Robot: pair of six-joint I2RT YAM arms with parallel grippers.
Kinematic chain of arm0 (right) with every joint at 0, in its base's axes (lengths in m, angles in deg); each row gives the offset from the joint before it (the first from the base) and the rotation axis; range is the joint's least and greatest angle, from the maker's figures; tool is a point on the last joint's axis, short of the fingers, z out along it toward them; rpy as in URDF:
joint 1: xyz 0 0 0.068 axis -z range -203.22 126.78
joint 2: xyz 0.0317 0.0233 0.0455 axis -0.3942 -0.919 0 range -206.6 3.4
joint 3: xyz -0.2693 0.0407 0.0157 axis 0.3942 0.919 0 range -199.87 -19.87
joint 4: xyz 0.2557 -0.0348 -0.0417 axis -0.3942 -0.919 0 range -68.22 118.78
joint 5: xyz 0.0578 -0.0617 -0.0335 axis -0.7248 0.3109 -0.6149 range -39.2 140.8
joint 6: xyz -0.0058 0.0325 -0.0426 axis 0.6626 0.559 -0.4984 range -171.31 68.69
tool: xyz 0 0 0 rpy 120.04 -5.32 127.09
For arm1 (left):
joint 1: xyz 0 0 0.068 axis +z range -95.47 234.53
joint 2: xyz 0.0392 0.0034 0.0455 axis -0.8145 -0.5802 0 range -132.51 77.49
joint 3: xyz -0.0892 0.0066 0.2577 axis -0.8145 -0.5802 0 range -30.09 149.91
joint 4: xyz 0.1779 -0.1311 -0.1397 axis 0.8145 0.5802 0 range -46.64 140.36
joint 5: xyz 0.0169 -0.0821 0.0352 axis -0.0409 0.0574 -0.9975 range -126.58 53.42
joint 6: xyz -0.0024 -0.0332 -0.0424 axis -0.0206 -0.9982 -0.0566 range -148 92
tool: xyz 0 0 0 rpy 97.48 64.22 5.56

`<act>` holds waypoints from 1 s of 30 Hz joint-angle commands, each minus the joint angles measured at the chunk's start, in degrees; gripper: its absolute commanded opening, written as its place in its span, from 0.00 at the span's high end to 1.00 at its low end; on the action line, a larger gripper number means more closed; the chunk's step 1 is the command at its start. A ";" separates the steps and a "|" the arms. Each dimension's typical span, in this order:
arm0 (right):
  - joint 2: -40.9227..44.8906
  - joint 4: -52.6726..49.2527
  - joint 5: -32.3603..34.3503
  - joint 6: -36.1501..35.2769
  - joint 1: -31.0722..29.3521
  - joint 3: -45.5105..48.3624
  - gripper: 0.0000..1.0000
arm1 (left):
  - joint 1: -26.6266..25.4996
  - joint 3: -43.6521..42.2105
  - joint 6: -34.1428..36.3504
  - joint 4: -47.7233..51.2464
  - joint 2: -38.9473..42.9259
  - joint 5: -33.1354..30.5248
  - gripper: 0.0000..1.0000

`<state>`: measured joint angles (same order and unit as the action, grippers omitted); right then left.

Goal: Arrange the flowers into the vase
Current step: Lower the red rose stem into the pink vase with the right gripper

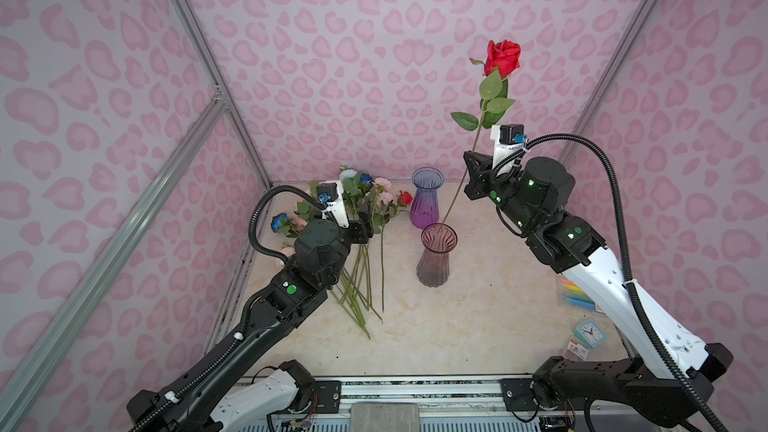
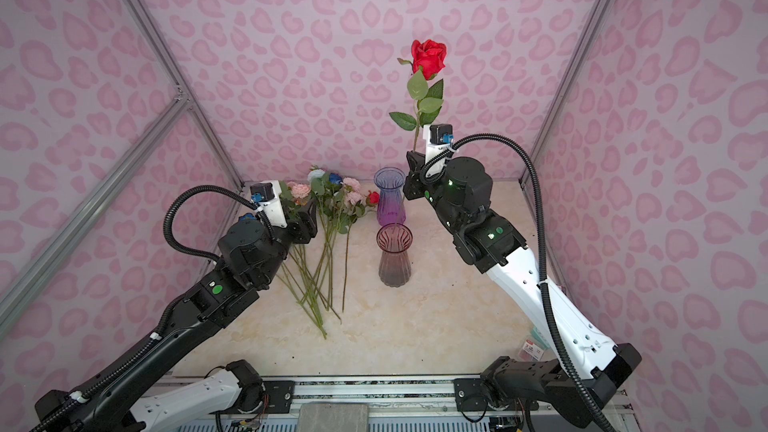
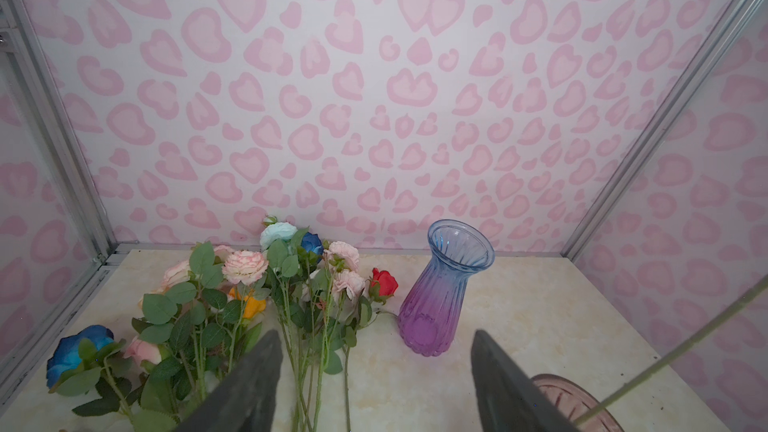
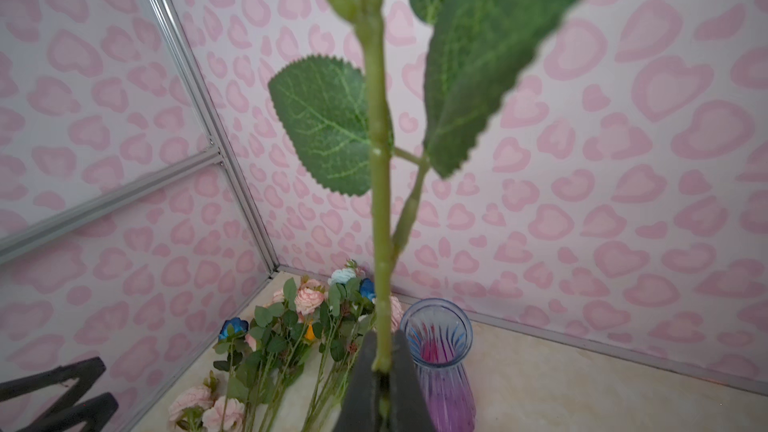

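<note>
R gripper (image 4: 382,367) clenched on green stem of tall red rose (image 1: 502,56) — near-upright, lower tip at smoky-pink ribbed glass vase (image 1: 436,259) mouth. L gripper (image 3: 376,334) released, empty — over mixed flower pile (image 3: 245,265) on beige marble-look table (image 1: 478,317).

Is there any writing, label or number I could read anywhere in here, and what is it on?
No text here is legible.
Small teal clock: numerals on the dial, too small to read.
Packet with a red label: print too small and blurred to read.
No other writing shows.
</note>
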<state>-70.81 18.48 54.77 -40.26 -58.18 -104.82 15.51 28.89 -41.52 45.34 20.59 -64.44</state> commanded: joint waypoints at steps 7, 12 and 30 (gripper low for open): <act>-2.11 3.87 -3.07 5.96 1.03 9.57 0.95 | 0.47 0.49 -0.98 -1.20 -1.04 -0.09 0.28; -3.22 4.67 -4.69 8.45 1.03 13.71 0.91 | 0.67 0.35 -1.32 -0.93 -1.72 0.39 0.28; 8.69 3.10 -3.42 9.78 -0.19 21.77 0.76 | 1.28 0.43 -2.12 -0.70 -5.76 0.18 0.28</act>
<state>-63.49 21.06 50.38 -30.71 -58.07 -83.90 16.62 28.89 -43.21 45.38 15.56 -63.98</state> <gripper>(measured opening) 0.236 0.721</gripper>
